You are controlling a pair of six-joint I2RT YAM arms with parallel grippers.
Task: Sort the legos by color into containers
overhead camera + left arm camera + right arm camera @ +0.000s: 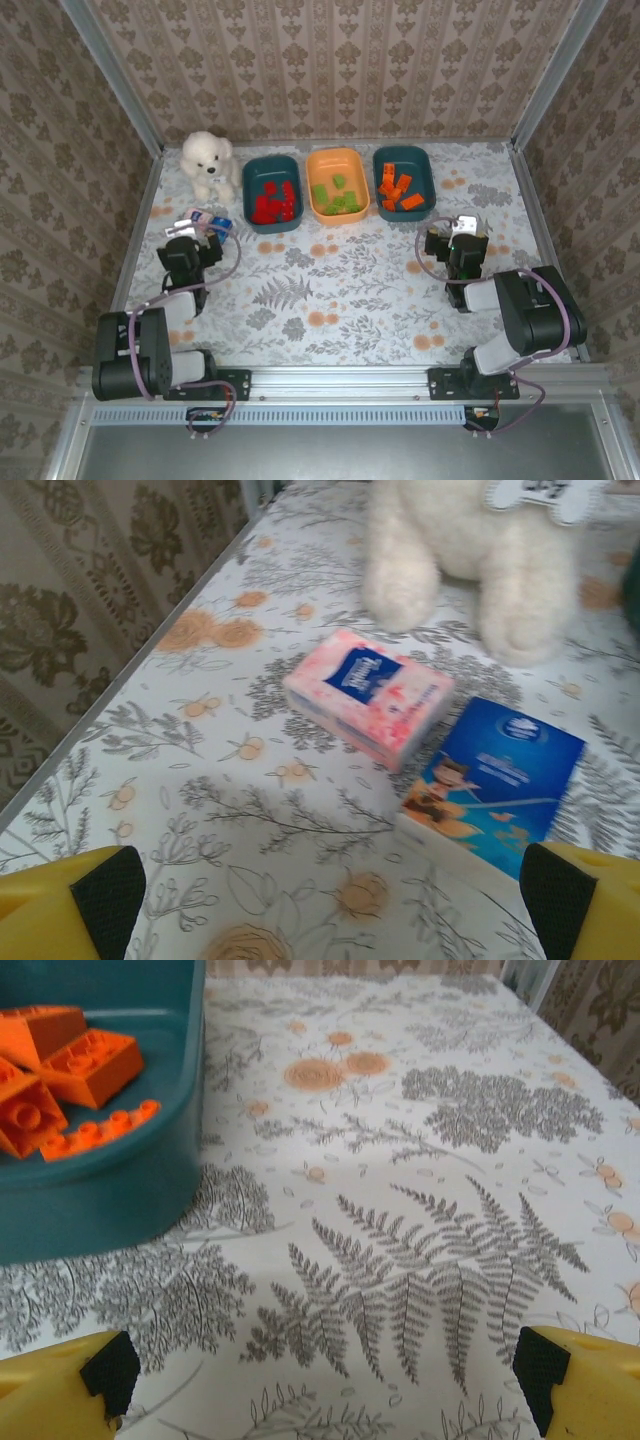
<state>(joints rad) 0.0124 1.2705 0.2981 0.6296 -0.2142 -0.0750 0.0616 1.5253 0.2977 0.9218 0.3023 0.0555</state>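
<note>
Three bins stand in a row at the back. The left teal bin [250, 196] holds red legos [273, 203]. In the orange bin [338, 156] lie light green legos [338, 196], and the right teal bin [425, 175] holds orange legos [400, 190]. My left gripper [195, 238] is open and empty near the left side, low over the cloth [320, 900]. My right gripper [465, 230] is open and empty too [325, 1370], just in front and to the right of the right teal bin [120, 1190]. Orange legos [70, 1060] show inside that bin.
A white plush bear [208, 165] sits at the back left [470, 560]. Just ahead of my left gripper lie a pink tissue pack [368, 695] and a blue one [495, 775]. Patterned walls close in the floral table [330, 290] on three sides.
</note>
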